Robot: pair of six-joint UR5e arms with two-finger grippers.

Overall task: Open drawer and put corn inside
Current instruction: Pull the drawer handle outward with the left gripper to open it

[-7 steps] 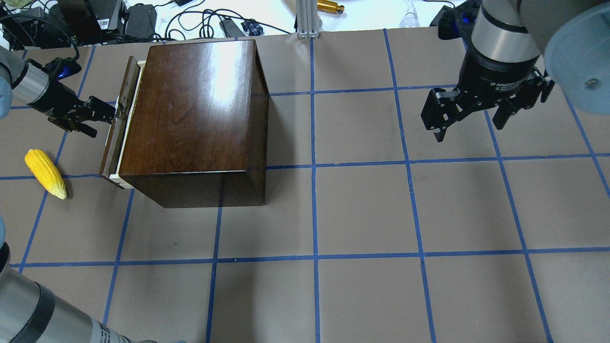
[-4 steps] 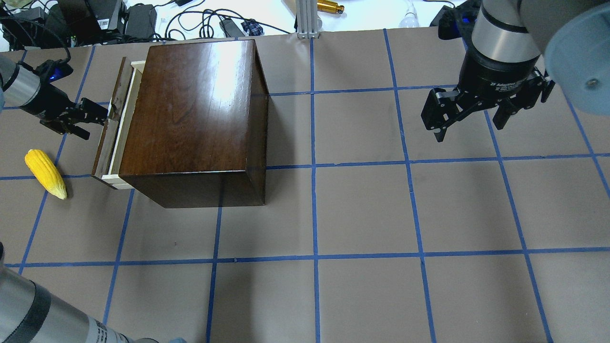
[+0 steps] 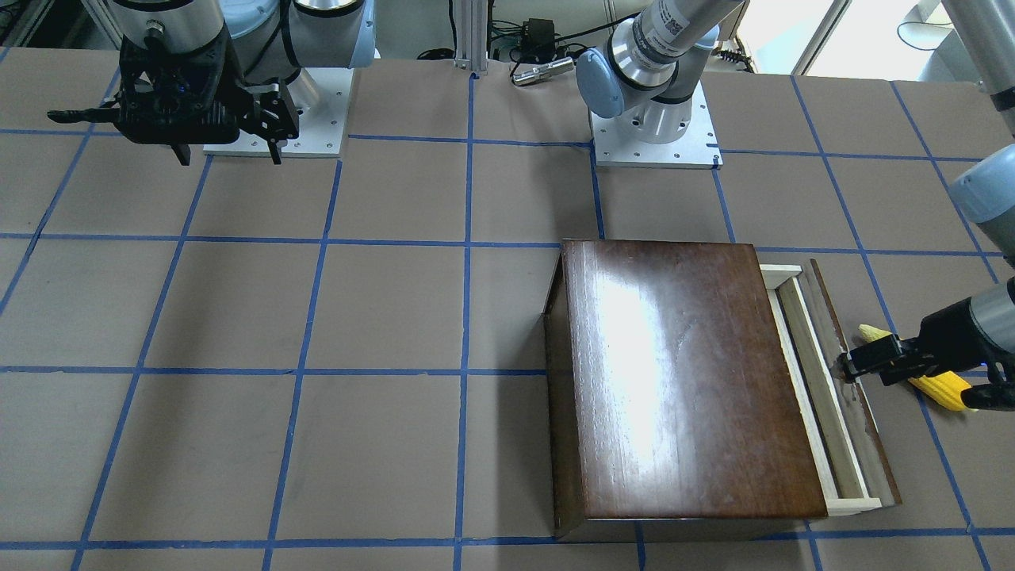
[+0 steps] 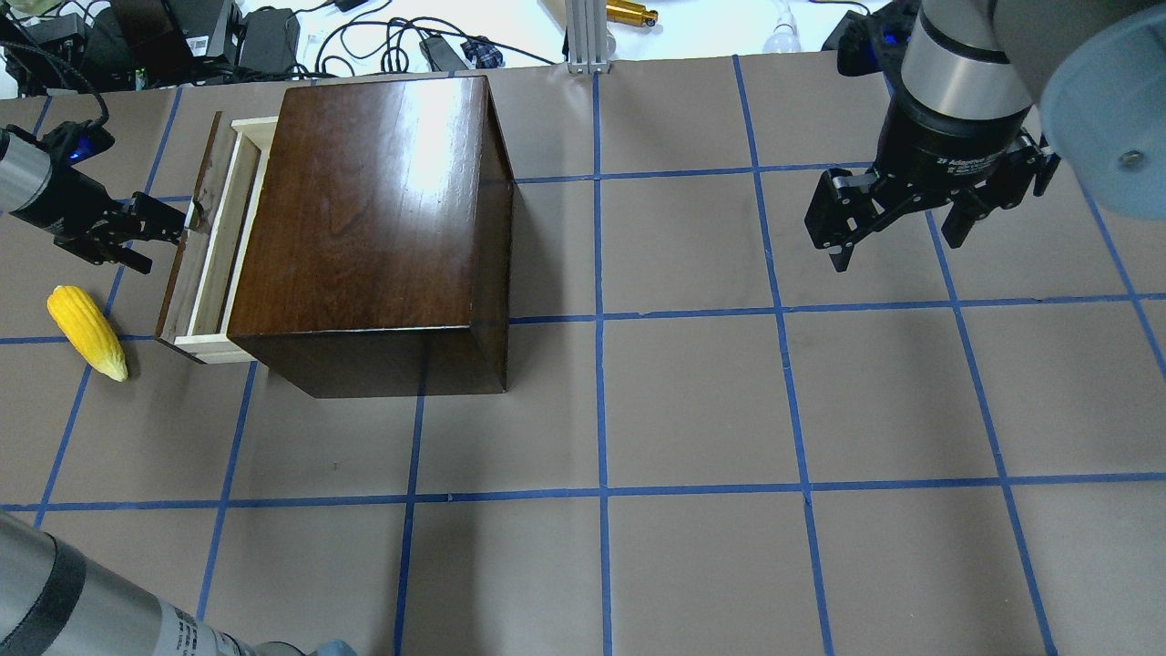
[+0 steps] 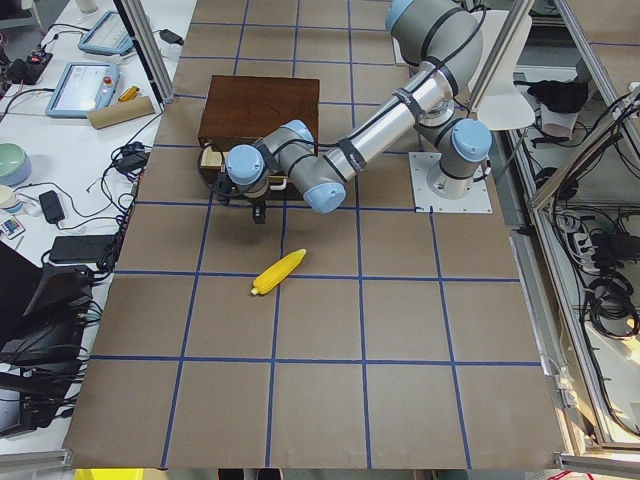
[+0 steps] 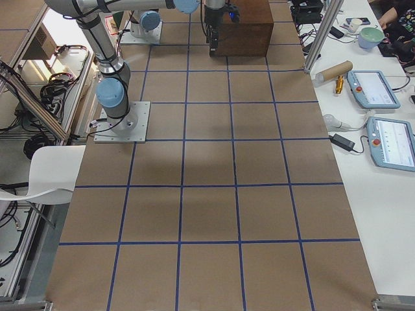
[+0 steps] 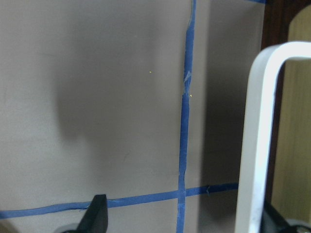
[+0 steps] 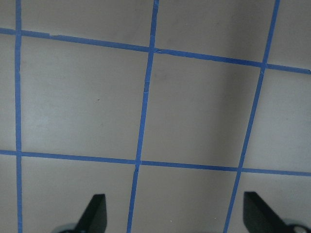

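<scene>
Brown-papered bench (image 4: 692, 401), gridded in blue tape (image 4: 599, 273), lies under the right pincer (image 4: 895, 251); past it at the far edge, going toward the left pincer (image 4: 168, 232): brass-coloured cylinder (image 4: 631, 13), aluminium post, tangled black cables (image 4: 383, 36), power bricks (image 4: 264, 36).

Blue-taped brown table (image 4: 692, 401) carries box (image 4: 373, 228) and corn (image 4: 86, 333).

My left hand (image 4: 164, 228) sits low at the left edge of the overhead frame, pointing mostly down. Its fingers are spread wide, and the left arm (image 4: 64, 601) enters from the lower left corner. My right hand (image 4: 897, 248) hangs at the upper right, pointing down, fingers parted.
</scene>
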